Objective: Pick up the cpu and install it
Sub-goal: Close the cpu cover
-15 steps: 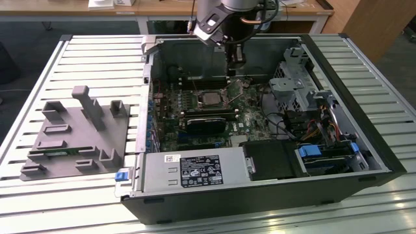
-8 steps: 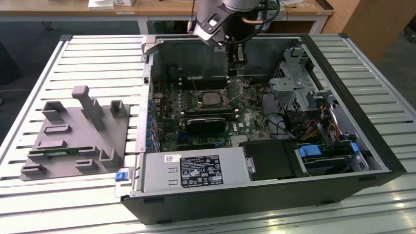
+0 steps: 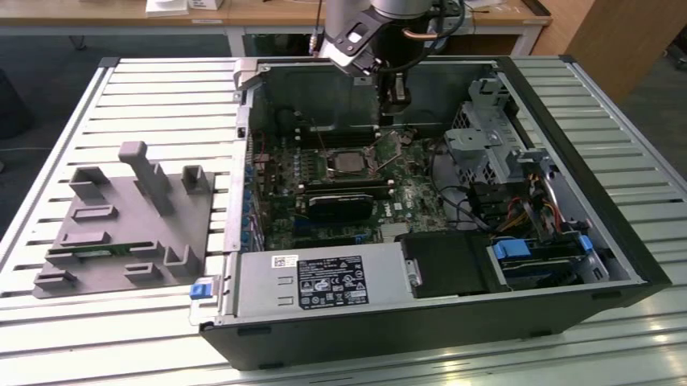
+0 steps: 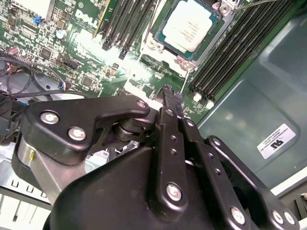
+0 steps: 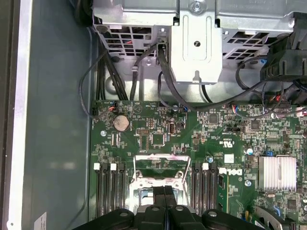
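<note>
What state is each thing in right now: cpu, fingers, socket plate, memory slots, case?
cpu: seated in its socket, not held.
gripper: fingers shut, holding nothing.
socket load plate: looks swung open, off the chip.
memory slots: empty.
computer case: lying on its side, side panel off.

This looks like a robotics lab or test workshop. In the exterior view a slatted metal table fills most of the frame. An open desktop computer case lies on its side at centre and right, with its green circuit board exposed. A grey moulded parts holder sits at the left. A robot arm reaches down from top centre, and wooden-topped workbenches run along the top edge.
</note>
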`<action>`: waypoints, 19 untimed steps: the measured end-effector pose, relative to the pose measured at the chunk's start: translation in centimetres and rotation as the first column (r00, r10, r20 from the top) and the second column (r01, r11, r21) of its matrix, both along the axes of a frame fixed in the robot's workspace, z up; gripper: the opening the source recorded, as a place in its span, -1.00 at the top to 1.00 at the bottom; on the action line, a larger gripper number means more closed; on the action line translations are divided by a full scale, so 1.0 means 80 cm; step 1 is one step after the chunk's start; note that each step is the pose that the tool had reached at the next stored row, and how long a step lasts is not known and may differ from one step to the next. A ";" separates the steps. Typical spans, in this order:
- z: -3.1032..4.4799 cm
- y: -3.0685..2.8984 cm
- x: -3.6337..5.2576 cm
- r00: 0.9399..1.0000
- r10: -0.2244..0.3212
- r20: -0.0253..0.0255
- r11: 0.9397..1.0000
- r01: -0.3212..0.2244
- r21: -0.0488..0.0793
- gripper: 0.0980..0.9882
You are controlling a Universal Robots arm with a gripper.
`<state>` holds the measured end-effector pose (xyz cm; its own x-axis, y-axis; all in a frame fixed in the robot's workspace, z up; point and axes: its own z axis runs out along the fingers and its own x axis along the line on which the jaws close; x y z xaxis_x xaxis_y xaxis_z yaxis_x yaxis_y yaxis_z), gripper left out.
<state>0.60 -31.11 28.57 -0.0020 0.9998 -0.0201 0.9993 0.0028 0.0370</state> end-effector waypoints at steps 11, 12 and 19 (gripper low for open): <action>-0.0001 0.0000 0.006 1.000 0.000 0.000 1.000 0.000 0.000 0.98; -0.0001 0.0000 0.007 1.000 0.000 0.000 1.000 0.000 0.000 0.98; -0.0022 0.0000 0.013 1.000 0.000 0.000 1.000 0.000 0.000 0.98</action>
<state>1.61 -31.11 28.40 -0.0021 0.9998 -0.0200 0.9993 0.0028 0.0371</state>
